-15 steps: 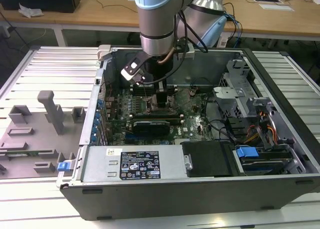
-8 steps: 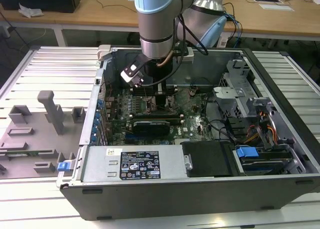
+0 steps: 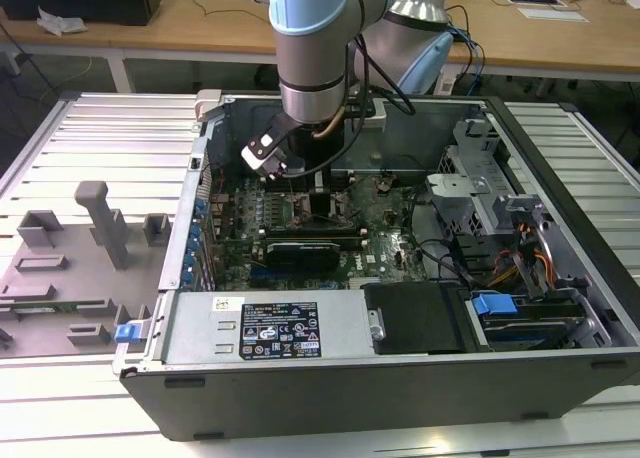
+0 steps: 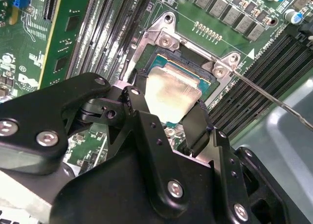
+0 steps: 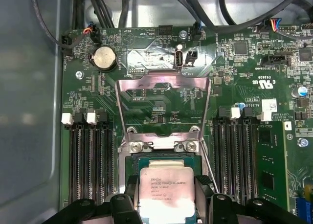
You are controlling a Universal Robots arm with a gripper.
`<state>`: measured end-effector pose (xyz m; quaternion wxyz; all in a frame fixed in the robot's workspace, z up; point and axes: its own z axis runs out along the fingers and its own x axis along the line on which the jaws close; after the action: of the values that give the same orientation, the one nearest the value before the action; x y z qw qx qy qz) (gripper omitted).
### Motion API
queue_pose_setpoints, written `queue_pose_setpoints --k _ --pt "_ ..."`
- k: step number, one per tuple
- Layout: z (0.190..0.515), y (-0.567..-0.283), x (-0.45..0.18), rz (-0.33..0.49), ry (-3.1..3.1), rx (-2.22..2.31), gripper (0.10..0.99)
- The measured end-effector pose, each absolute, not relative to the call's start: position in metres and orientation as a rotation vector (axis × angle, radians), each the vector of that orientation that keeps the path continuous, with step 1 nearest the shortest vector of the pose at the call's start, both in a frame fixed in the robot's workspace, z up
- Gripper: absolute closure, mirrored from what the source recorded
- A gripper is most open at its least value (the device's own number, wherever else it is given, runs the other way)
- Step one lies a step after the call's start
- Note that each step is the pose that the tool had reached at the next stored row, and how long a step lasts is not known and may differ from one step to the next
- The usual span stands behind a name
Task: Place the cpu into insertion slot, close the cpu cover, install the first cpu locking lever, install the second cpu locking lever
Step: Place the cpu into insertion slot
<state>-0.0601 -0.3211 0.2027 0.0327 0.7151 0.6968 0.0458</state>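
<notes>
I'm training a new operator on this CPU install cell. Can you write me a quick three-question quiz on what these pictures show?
1. True or false: the cpu cover lies closed over the insertion slot.
2. Pick one. The gripper is: A) open and well off the board; B) open around the cpu, right at the insertion slot; C) shut on the cpu cover.
3. Fill the gap: in the first wrist view, the long black memory slots run along ____ sides of the insertion slot.

Key: 1 false, the cover is swung open. 2 B. 3 both.
</notes>
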Motion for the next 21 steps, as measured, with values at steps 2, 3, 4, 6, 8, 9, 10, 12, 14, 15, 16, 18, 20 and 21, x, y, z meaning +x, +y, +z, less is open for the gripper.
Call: queue_pose_setpoints --k 2,3,4,6,8,9,10,12,14,15,16,18,20,21 --pt "0.202 -0.321 -0.060 0.142 2.145 2.201 0.545" --pt "0.202 -0.321 -0.060 0.142 2.145 2.201 0.545" --pt "0.201 -0.321 -0.060 0.141 2.145 2.201 0.545" --pt "0.201 -0.321 -0.060 0.141 2.145 2.201 0.545" --pt "0.201 -0.321 -0.060 0.141 2.145 2.201 0.545" --pt "0.201 -0.321 -0.060 0.141 2.145 2.201 0.545" --pt "0.201 -0.321 -0.060 0.141 2.145 2.201 0.478" --pt "0.201 -0.321 -0.060 0.141 2.145 2.201 0.416" --pt "0.202 -0.321 -0.060 0.142 2.145 2.201 0.416" --pt "0.206 -0.321 -0.060 0.141 2.144 2.201 0.416" --pt "0.212 -0.321 -0.060 0.141 2.144 2.201 0.416" --pt "0.216 -0.321 -0.060 0.142 2.145 2.201 0.416" --pt "0.216 -0.321 -0.060 0.143 2.145 2.202 0.416" --pt "0.216 -0.321 -0.060 0.143 2.145 2.202 0.431"
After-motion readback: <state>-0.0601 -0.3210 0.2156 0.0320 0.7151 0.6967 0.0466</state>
